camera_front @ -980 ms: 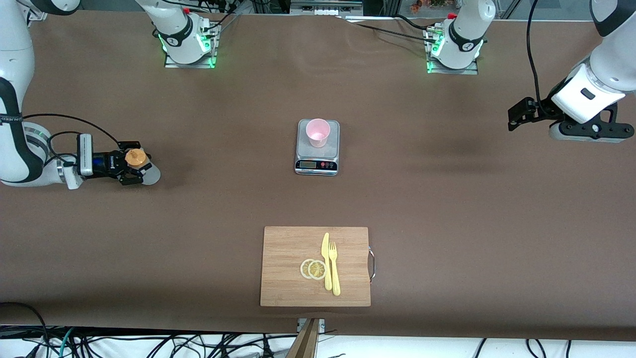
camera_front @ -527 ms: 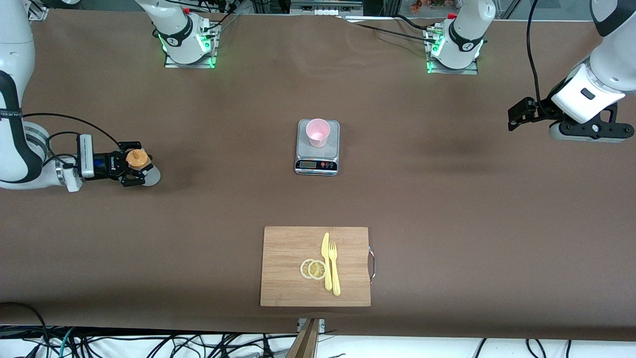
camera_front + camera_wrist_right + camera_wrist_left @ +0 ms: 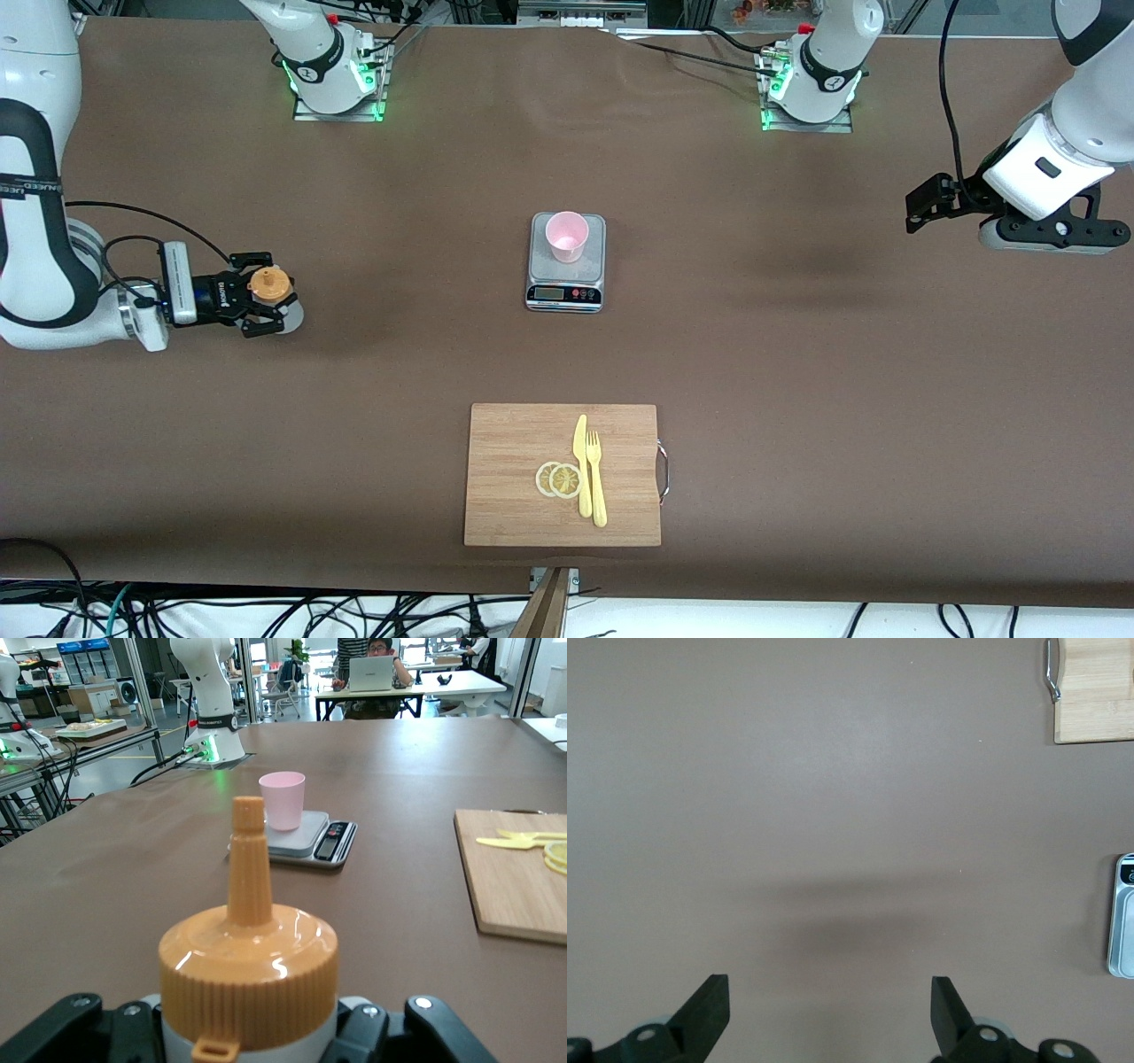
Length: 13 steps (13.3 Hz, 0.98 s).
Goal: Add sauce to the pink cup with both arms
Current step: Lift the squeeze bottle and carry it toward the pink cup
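Note:
The pink cup [image 3: 567,236] stands upright on the grey kitchen scale [image 3: 567,285] at the middle of the table; it also shows in the right wrist view [image 3: 283,800]. My right gripper [image 3: 266,304] is shut on the sauce bottle [image 3: 274,288], upright with its orange nozzle cap [image 3: 250,970] on top, over the table at the right arm's end, well apart from the cup. My left gripper [image 3: 921,205] is open and empty, up over the table at the left arm's end; its fingertips [image 3: 709,1001] show spread wide over bare table.
A wooden cutting board [image 3: 509,470] with a yellow knife [image 3: 581,461], a yellow fork [image 3: 596,483] and two lemon slices [image 3: 558,479] lies nearer the front camera than the scale. The arm bases [image 3: 332,75] stand along the table's edge farthest from the camera.
My right gripper has moved with the sauce bottle a short way toward the scale. The left arm has not moved.

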Tool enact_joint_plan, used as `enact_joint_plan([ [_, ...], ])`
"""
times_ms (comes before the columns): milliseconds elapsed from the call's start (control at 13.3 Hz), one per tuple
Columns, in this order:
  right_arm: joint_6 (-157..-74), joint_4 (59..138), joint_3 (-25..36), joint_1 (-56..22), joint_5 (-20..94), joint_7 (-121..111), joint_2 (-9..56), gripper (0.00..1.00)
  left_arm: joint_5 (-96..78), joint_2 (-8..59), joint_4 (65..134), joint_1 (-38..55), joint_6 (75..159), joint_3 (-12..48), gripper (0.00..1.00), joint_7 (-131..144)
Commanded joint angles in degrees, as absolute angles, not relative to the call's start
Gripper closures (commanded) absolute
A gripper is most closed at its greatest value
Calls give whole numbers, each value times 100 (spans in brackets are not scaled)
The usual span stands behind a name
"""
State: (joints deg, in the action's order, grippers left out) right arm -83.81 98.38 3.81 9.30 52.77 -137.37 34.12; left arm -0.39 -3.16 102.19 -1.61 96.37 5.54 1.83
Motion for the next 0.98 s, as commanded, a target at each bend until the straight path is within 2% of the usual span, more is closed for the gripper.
enact_joint_plan([
  [0, -8525, 9967, 413, 652, 5607, -13431, 3173, 72, 79, -229, 10037, -281, 9475, 598, 0, 88],
  [904, -9825, 10354, 431, -676, 6425, -12279, 2795, 72, 70, -229, 10037, -299, 9396, 598, 0, 79],
])
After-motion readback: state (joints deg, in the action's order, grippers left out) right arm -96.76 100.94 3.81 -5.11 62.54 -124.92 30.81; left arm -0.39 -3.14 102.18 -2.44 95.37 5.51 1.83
